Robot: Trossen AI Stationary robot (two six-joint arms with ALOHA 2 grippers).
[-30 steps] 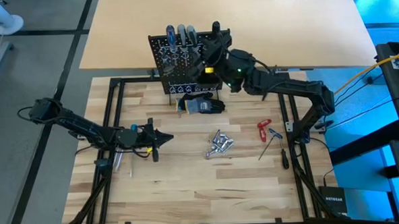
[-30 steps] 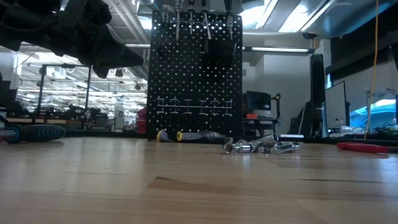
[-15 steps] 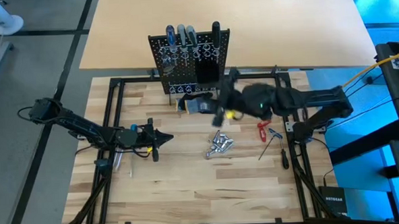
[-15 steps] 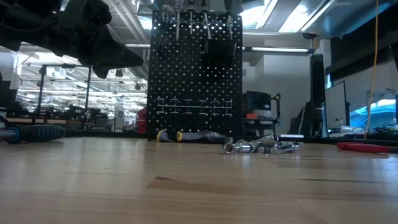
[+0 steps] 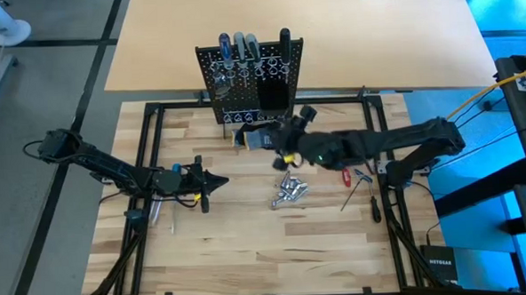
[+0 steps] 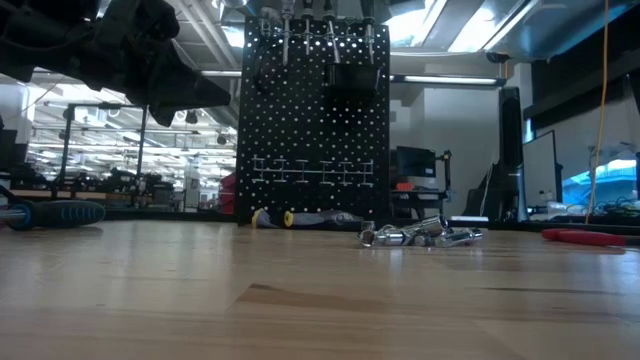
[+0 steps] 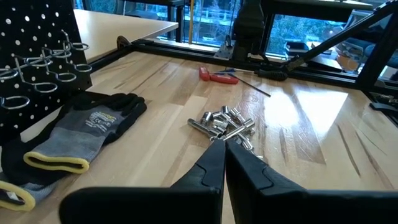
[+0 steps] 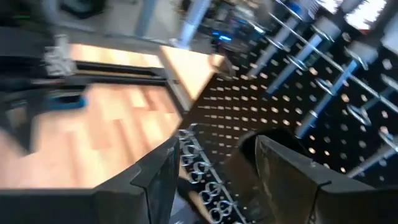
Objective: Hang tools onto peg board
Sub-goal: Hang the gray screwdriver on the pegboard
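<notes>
The black peg board (image 5: 251,72) stands upright at the table's far side. Several screwdrivers (image 5: 239,47) hang in its top row of rings, handles up. Shiny silver pieces (image 5: 289,189) lie in a heap at mid-table. A red-handled tool (image 5: 347,170) and two slim screwdrivers (image 5: 369,192) lie to the right. My right gripper (image 5: 279,151) hovers open over the gloves (image 5: 267,137), holding nothing; its wrist view faces the peg board (image 8: 292,93). My left gripper (image 5: 220,179) waits shut at the left, pointing at the silver pieces (image 7: 227,124). A blue-handled screwdriver (image 6: 55,213) lies beside the left arm.
Grey gloves with yellow cuffs (image 7: 81,134) lie at the peg board's foot. A black frame (image 5: 152,152) runs around the wooden work surface. A tan tabletop (image 5: 374,45) lies beyond the board. Bare wood stretches along the near edge (image 5: 268,254).
My right gripper has left the peg board's upper right corner, swung toward the near side and down, and turned on the way. It now hangs over the gloves in front of the board, still open and holding nothing.
</notes>
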